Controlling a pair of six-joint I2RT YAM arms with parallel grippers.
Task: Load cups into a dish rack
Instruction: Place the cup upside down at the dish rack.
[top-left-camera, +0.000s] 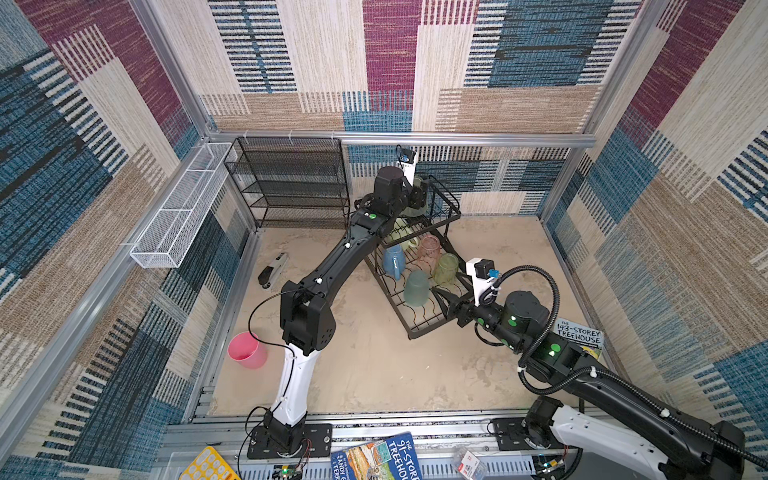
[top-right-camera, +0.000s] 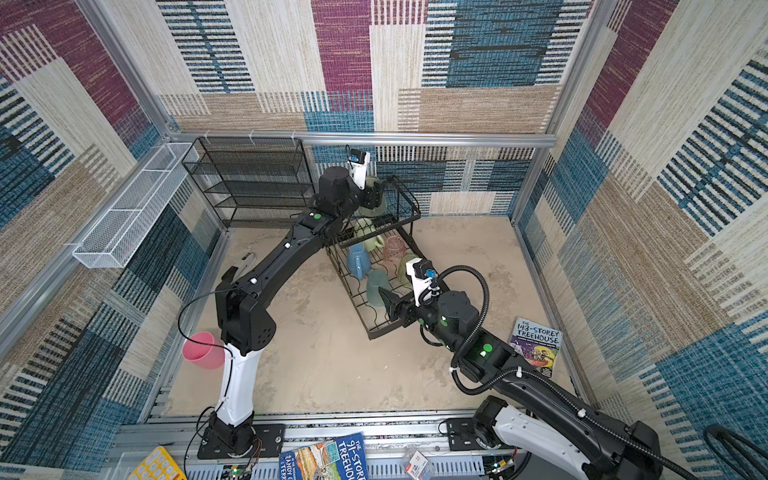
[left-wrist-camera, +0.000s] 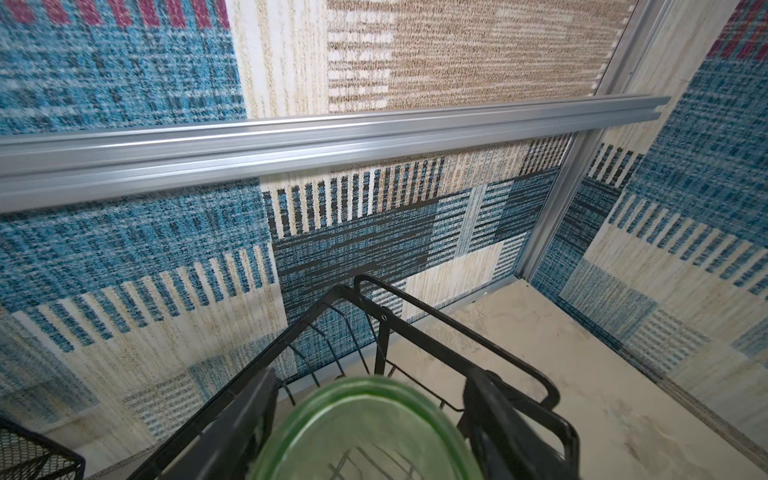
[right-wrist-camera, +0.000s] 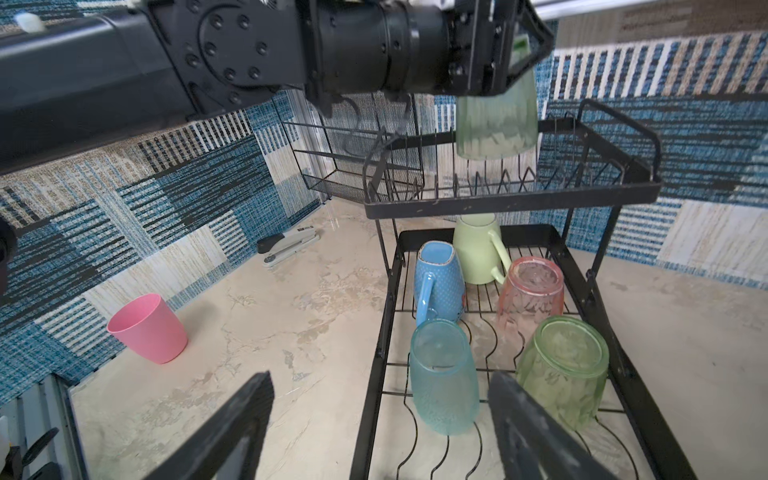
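Five cups sit in the rack's (top-left-camera: 430, 326) lower tray. A pale mug (right-wrist-camera: 473, 249) is under the rack's upper basket and a blue mug (right-wrist-camera: 440, 278) is just in front of it. A pink tumbler (right-wrist-camera: 532, 291), a teal tumbler (right-wrist-camera: 442, 382) and a green tumbler (right-wrist-camera: 565, 370) stand bases up and close together. The wavy slots along the rack's front edge lie bare. The left hand (left-wrist-camera: 370, 386) pinches a second green tumbler (right-wrist-camera: 494, 120) by its sides and holds it over the rack's upper basket, within the line of the rails. Whether it touches the wires cannot be told. The right hand (right-wrist-camera: 380, 386) hovers high in front of the rack, fingers spread with nothing between them, its tips well above the height of the teal tumbler. A pink cup (right-wrist-camera: 147, 328) stands upright on the worktop (top-left-camera: 374, 374) well left of the rack, by the worktop's left edge, with bare surface between the two. A stapler (right-wrist-camera: 286, 245) lies left of the rack, toward the back wall.
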